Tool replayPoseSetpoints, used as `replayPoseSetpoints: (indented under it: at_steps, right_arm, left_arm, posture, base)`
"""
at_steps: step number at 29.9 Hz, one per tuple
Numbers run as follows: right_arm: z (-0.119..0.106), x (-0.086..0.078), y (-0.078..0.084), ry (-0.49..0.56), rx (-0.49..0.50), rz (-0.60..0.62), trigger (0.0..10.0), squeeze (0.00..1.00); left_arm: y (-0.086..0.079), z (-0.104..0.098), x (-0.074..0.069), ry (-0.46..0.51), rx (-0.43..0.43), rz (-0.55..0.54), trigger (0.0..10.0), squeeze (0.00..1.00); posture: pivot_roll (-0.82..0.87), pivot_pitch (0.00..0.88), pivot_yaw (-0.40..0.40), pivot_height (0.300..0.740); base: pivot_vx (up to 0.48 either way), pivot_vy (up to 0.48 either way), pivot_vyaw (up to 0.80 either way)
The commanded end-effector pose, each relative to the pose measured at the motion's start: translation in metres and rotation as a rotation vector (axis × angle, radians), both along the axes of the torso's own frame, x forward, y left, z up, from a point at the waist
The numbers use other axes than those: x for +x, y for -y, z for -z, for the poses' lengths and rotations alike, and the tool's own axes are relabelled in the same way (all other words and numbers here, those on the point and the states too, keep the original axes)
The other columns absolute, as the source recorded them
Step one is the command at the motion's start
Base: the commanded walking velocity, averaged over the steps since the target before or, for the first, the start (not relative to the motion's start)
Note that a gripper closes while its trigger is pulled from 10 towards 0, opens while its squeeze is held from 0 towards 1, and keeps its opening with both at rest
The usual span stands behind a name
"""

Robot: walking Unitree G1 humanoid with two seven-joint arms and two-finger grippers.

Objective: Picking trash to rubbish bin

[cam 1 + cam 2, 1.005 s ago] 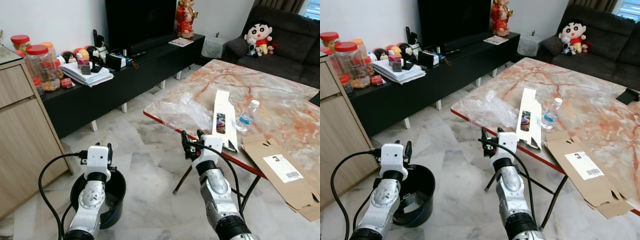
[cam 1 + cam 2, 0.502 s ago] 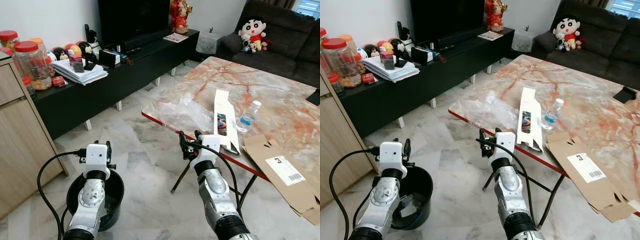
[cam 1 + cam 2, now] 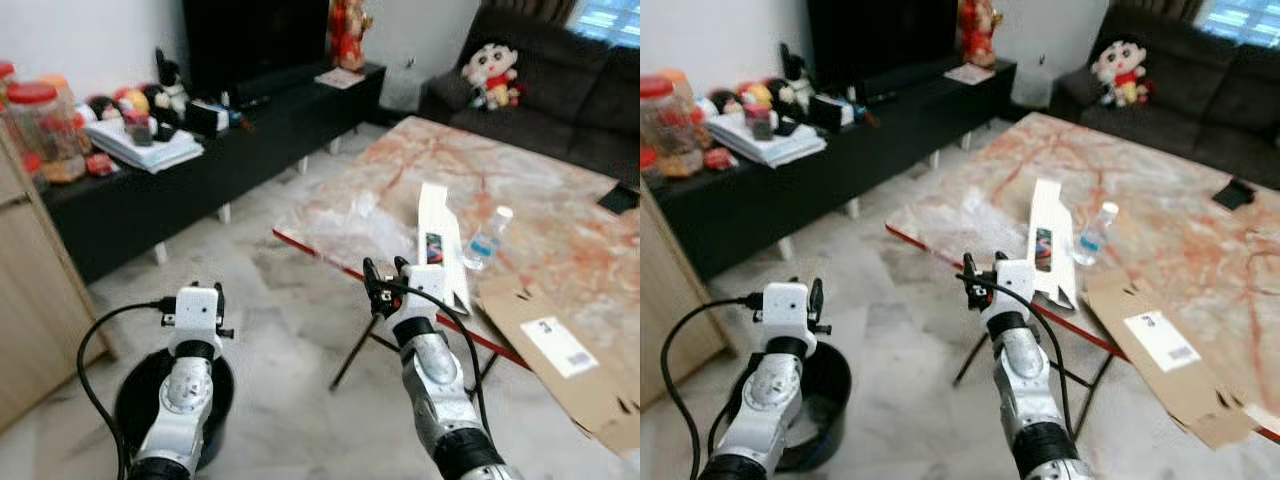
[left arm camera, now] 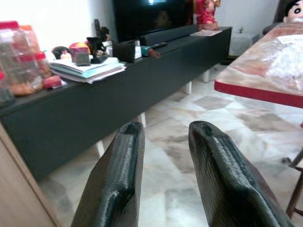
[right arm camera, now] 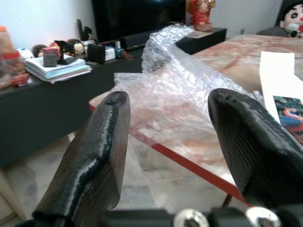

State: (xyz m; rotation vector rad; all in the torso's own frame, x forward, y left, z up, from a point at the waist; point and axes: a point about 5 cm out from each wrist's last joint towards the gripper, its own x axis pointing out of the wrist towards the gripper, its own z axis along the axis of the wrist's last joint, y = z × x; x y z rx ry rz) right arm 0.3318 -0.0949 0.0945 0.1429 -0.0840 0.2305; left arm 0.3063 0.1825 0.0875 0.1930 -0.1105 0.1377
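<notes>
The crumpled bubble wrap [image 5: 184,80] lay on the near corner of the marble bench [image 3: 520,180], straight ahead of the right tool [image 5: 170,142] and not touching it; that tool's two black fingers [image 5: 90,156] were spread wide, with the wrap showing in the gap between them. Just beyond the right tool, on its outer side, a long white carton [image 3: 437,235] lay flat on the bench, with a small water bottle [image 3: 481,238] upright beside it and a flattened brown cardboard box [image 3: 560,350] further out along the red edge. The left tool [image 4: 165,165] was held high over the marble floor [image 3: 290,290], its fingers [image 4: 118,175] apart with nothing between them, pointing towards the long black TV cabinet [image 4: 94,104] with papers and jars on top. Directly beneath the left arm stood the black rubbish bin [image 3: 825,385], well apart from the wrap. A dark sofa [image 3: 560,110] with a plush doll [image 3: 487,70] stood past the far end of the bench.
</notes>
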Motion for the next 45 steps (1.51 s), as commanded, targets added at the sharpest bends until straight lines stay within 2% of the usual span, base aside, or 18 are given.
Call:
replayPoseSetpoints:
  at_steps: [1,27,36,45]
  right_arm:
    - [-0.004,0.003,0.008,0.01,-0.01,0.023,10.0,0.0]
    - [0.001,0.0,0.006,-0.009,-0.008,0.018,10.0,0.0]
    - [0.0,0.002,0.001,-0.018,-0.022,0.008,10.0,0.0]
    - [0.001,0.002,-0.005,-0.031,-0.039,-0.012,10.0,0.0]
  left_arm:
    - [0.006,-0.005,0.003,0.016,0.001,0.014,10.0,0.0]
    - [0.01,-0.007,0.003,0.012,0.001,0.054,10.0,0.0]
    - [0.016,-0.006,0.002,0.001,0.002,0.078,10.0,0.0]
    - [0.012,-0.008,0.003,-0.001,-0.001,0.058,10.0,0.0]
  posture:
    - [0.17,0.0,-0.096,0.74]
    - [0.17,0.0,-0.092,0.74]
    - [0.17,0.0,-0.083,0.74]
    - [0.18,0.0,-0.066,0.74]
  base:
    - [0.0,0.0,-0.79]
    - [0.0,0.0,-0.78]
    - [0.0,0.0,0.0]
    - [0.0,0.0,0.0]
